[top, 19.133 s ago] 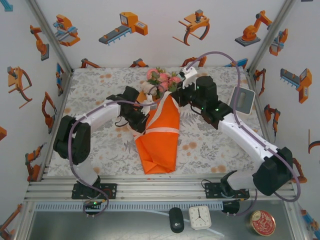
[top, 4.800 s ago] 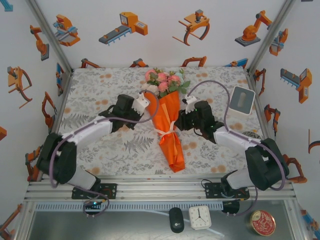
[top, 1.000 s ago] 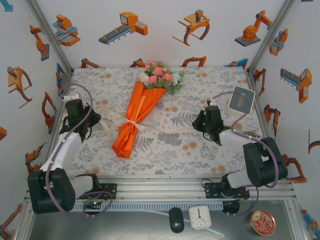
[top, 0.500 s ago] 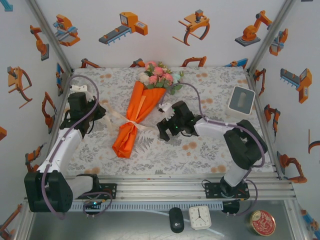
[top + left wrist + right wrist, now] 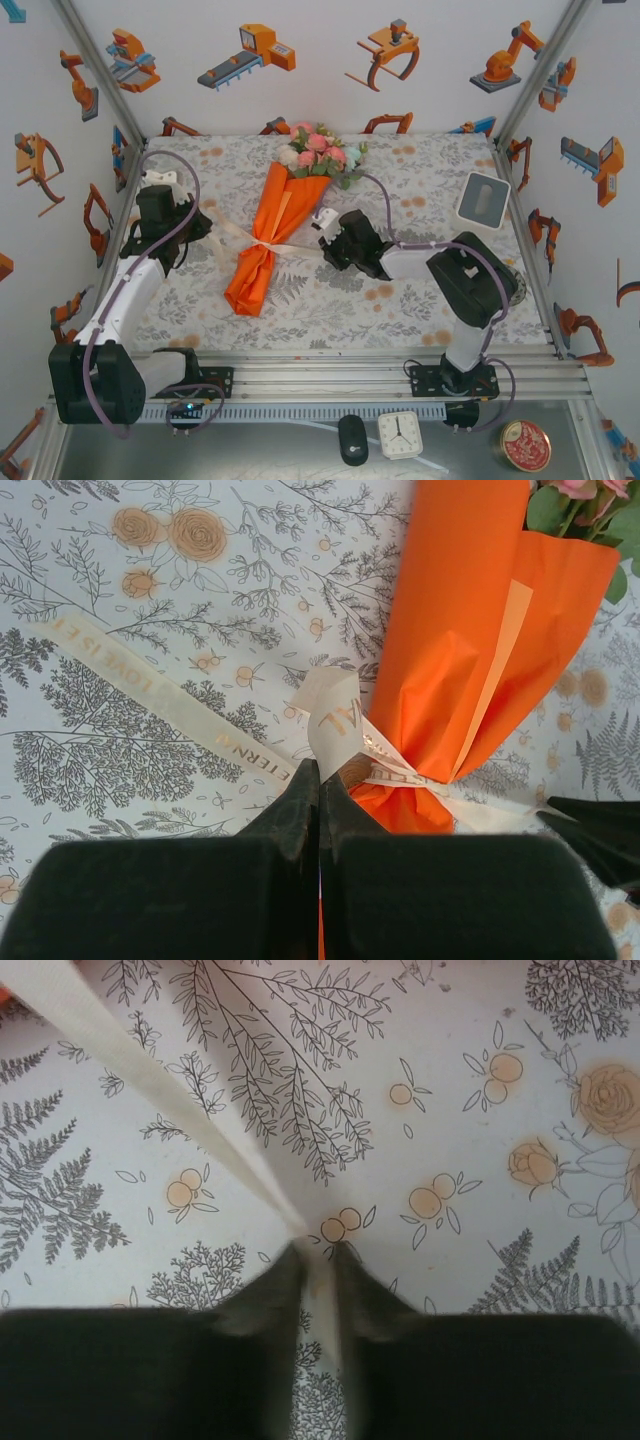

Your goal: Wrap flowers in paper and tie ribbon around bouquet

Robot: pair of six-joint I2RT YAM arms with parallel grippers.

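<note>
The bouquet (image 5: 275,225) lies on the table (image 5: 430,165) with the ribbon (image 5: 232,232) knotted round its orange waist, while the left end effector (image 5: 318,778) and, seemingly through blur, the right end effector (image 5: 318,1260) each pinch a tail, probably to cinch it.

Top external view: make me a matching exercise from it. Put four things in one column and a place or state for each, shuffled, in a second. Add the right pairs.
Things
1. bouquet
2. ribbon
3. right gripper
4. white box

Places or states
A. stands at the far right of the table
B. shut on a ribbon end, right of the bouquet
C. tied round the bouquet's narrow part
D. lies flat, blooms at the far end

Pairs: 1-D, 2-C, 3-B, 4-A
</note>
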